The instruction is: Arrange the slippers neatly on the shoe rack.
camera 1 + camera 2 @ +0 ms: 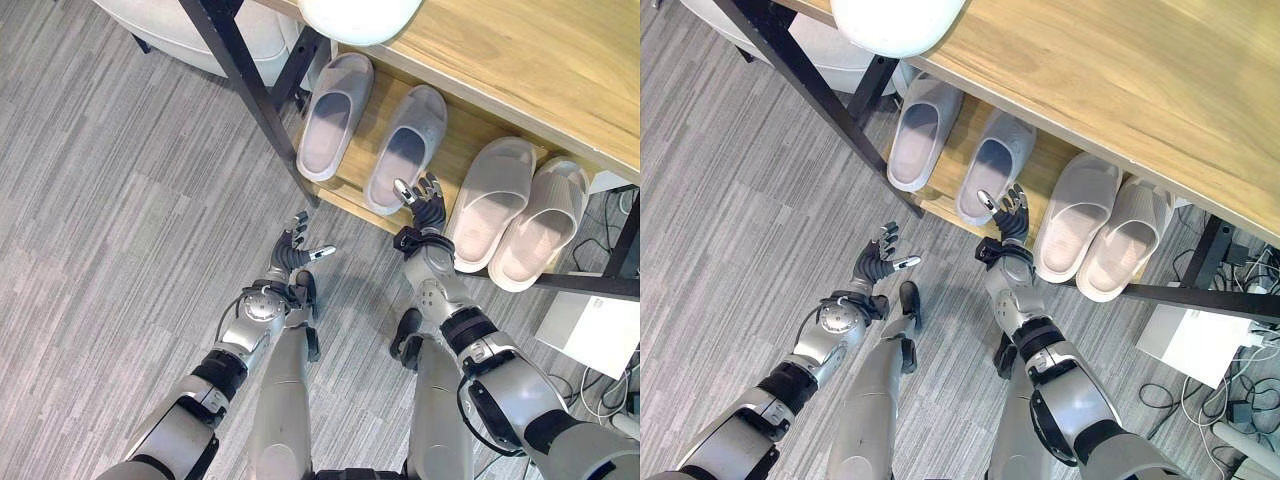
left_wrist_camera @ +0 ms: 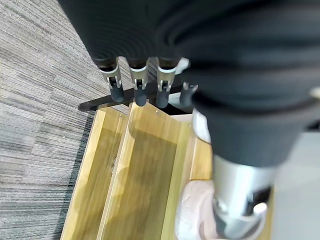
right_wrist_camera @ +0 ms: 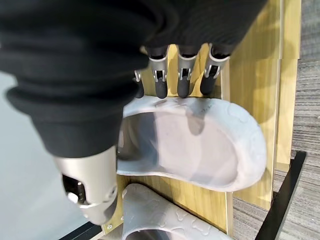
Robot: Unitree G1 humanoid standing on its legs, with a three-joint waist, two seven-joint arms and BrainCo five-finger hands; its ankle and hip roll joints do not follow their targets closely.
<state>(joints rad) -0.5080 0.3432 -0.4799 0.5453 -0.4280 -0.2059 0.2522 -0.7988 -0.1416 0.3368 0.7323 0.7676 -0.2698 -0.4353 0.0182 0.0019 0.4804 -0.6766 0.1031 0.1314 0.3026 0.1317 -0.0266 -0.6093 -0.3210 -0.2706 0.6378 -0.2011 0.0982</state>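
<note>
The right hand (image 1: 428, 208) is raised at about 2 o'clock from frame centre in the head views, its fingers (image 3: 183, 75) straight and spread, holding nothing. They hover just above the heel of the second grey slipper (image 1: 405, 150); whether the tips touch it cannot be told. In the right wrist view that slipper (image 3: 200, 145) lies sole-down on the lower wooden shelf (image 3: 250, 70), with the edge of another slipper (image 3: 165, 220) cut off by the frame beside it.

The left hand (image 1: 292, 250) hangs over the grey floor (image 1: 120, 220) at about 7 o'clock from the rack's front corner, fingers loosely extended, thumb out to the side, empty. Its wrist view looks along the dark-tipped fingers (image 2: 140, 90) at bare shelf boards (image 2: 145, 180); a pale slipper (image 2: 192, 220) shows half hidden behind the thumb.

Four slippers sit on the lower shelf (image 1: 350, 185) of the shoe rack. The first grey slipper (image 1: 335, 115) and the second lie side by side at 12 o'clock, toes inward. At 2 o'clock a beige pair (image 1: 515, 210) rests touching, heels overhanging the front edge. The rack's top board (image 1: 530, 60) leaves the toes of all four in view. A white rounded object (image 1: 360, 18) on the top board is cut off by the frame. A black frame leg (image 1: 250, 85) runs diagonally at 11 o'clock.
</note>
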